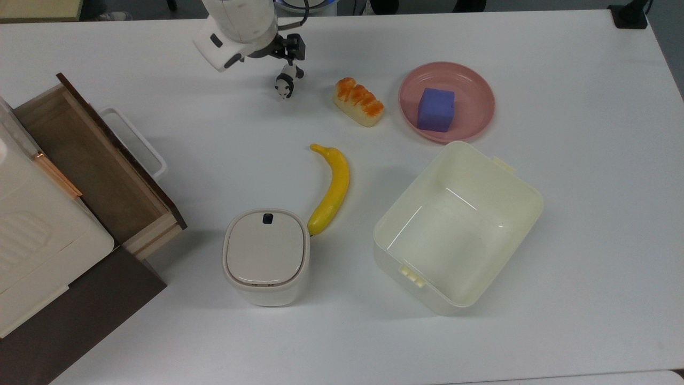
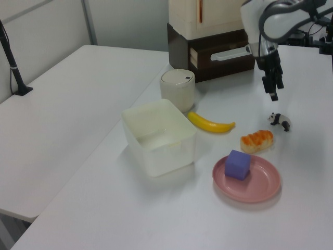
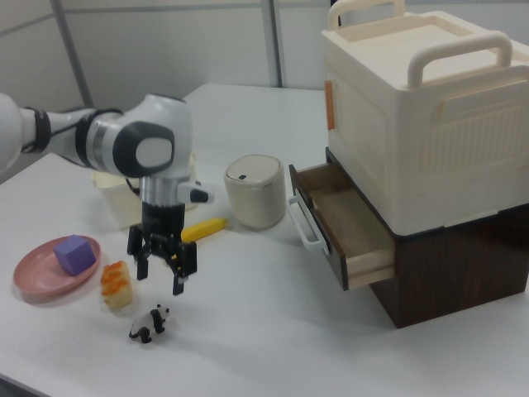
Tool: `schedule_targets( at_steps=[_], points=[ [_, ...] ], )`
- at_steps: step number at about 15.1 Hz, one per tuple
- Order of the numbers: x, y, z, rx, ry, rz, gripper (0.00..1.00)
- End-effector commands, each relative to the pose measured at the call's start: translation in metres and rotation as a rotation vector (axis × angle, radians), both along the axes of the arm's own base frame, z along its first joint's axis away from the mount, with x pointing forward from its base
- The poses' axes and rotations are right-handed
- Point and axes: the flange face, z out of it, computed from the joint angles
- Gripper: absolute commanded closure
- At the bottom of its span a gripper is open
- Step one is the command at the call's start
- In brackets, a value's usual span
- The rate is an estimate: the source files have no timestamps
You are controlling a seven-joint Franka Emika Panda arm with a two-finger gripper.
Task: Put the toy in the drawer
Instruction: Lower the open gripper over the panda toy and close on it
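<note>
1. The right view shows the end effector (image 3: 159, 269) with fingers spread wide, holding nothing, raised above the toy (image 3: 149, 322) on the white surface (image 3: 256, 331).
2. The top view shows the pulled-out drawer (image 1: 91, 166), well apart from the toy (image 1: 287, 82).

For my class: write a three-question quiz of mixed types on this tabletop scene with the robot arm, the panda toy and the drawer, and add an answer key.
1. True or false: the panda already lies in the drawer.
2. What sits on the pink plate? A) banana B) purple cube C) bread
3. In the right view, the gripper hangs above the table with its fingers ____.

Key
1. False: the panda stands on the table, beside the bread.
2. B: the cube is on the plate; the banana lies between the lidded can and the bin.
3. Open.
</note>
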Motion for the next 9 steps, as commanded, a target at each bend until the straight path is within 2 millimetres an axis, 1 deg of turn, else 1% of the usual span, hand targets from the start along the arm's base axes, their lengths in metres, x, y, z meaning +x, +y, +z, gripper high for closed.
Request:
schedule_targets(
  at_steps=[1,2,3,5,6,8,9],
  points=[
    [-0.01,0.004,-0.022,0.02,-0.001,0.013,0.04],
    [-0.012,0.005,-0.027,0.024,0.011,0.009,0.07],
    [-0.013,0.006,-0.034,0.023,0.026,0.008,0.11],
    [-0.018,0.009,-0.05,0.022,0.06,0.008,0.11],
    [-0.017,0.013,-0.058,0.013,0.074,-0.004,0.11],
    [-0.013,0.022,-0.068,-0.008,0.062,-0.024,0.12],
    [-0.012,0.023,-0.073,-0.012,0.068,-0.031,0.15]
  ],
)
